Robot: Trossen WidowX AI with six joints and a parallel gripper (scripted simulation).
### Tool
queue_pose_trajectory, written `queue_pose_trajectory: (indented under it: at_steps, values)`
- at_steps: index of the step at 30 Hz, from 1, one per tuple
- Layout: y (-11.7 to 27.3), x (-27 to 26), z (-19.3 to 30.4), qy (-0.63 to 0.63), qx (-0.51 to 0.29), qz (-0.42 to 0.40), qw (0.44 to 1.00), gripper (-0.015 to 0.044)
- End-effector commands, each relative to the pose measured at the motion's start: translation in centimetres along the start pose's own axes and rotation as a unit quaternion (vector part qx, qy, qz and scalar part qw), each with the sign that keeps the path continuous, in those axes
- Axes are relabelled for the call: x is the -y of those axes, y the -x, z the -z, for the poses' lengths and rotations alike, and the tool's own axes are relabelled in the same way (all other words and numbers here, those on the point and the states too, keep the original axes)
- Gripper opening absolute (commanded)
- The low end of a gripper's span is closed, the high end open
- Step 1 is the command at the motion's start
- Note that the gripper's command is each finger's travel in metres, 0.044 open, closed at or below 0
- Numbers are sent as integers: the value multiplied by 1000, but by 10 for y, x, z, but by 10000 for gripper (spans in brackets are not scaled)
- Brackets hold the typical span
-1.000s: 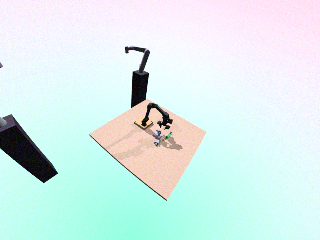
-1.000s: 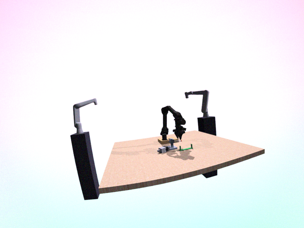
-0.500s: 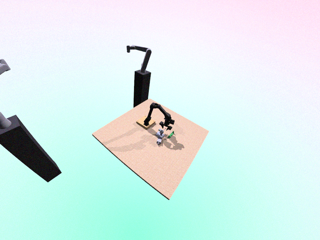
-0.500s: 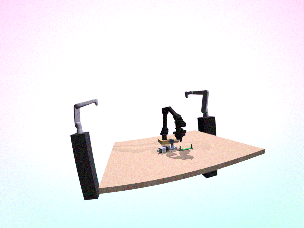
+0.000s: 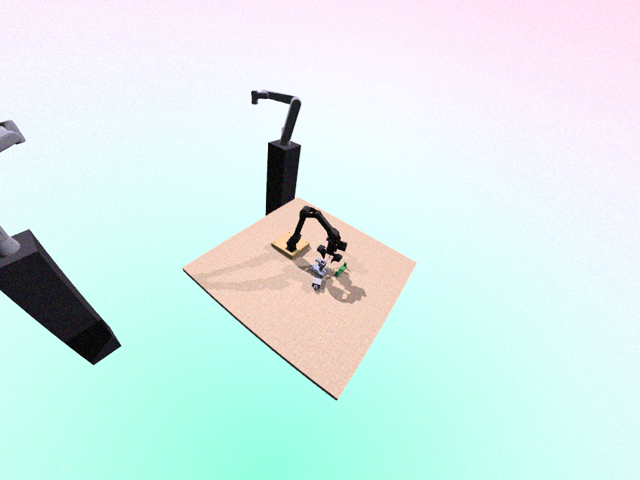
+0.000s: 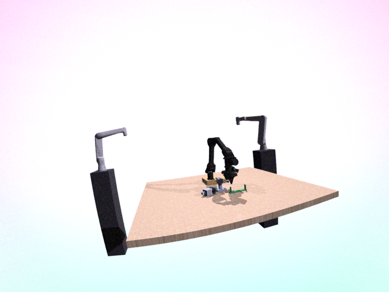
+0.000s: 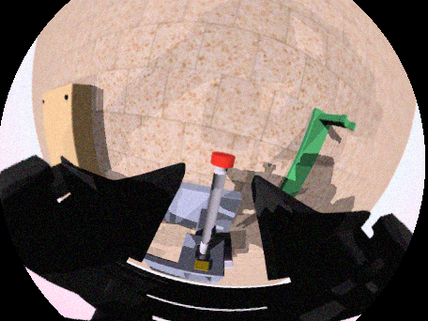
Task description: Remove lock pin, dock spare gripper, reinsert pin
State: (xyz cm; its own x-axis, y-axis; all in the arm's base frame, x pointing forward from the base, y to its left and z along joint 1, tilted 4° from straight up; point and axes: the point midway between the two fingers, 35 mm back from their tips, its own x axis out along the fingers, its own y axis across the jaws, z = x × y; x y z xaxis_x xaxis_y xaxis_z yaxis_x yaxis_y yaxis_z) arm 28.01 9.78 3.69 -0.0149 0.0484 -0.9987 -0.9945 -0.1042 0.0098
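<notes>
Lock pin [image 5: 329, 257] [image 6: 227, 180] [image 7: 213, 206]: through the mount's socket, red head outward, shaft visible in the gap between the fingers.
Gripper [image 5: 329, 254] [image 6: 231, 181] [image 7: 220, 174]: released, fingers apart, grasping nothing, one at either side of the pin in the wrist view.
Mount [image 5: 319, 269] [image 6: 220, 185] [image 7: 190, 206]: upright on the table [image 5: 310, 330] [image 6: 188, 217] [image 7: 235, 56], spare gripper undocked.
Spare gripper [image 5: 316, 282] [image 6: 207, 191]: lying beside the mount.
Green cradle [image 5: 341, 270] [image 6: 238, 190] [image 7: 305, 155]: near the mount, on its other side.
Yellow base plate [image 5: 281, 243] [image 6: 205, 181] [image 7: 56, 127]: under the arm's foot.
Grey side arms [image 5: 292, 121] [image 6: 262, 132]: well apart, beyond the table edges.
</notes>
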Motion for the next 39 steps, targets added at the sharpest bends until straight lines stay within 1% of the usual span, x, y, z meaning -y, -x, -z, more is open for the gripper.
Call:
queue_pose_trajectory:
  at_steps: [1,11,13,21,32,39]
  values:
    - [-2,-2,0,-2,2,-2,1000,274]
    - [-2,-2,0,-2,2,-2,1000,11]
    - [-2,-2,0,-2,2,-2,1000,0]
    - [-2,-1,-1,-2,3,-2,1000,0]
    - [8,-2,-8,-1,67,-1,998,0]
    - [10,-1,-13,-1,73,0,997,0]
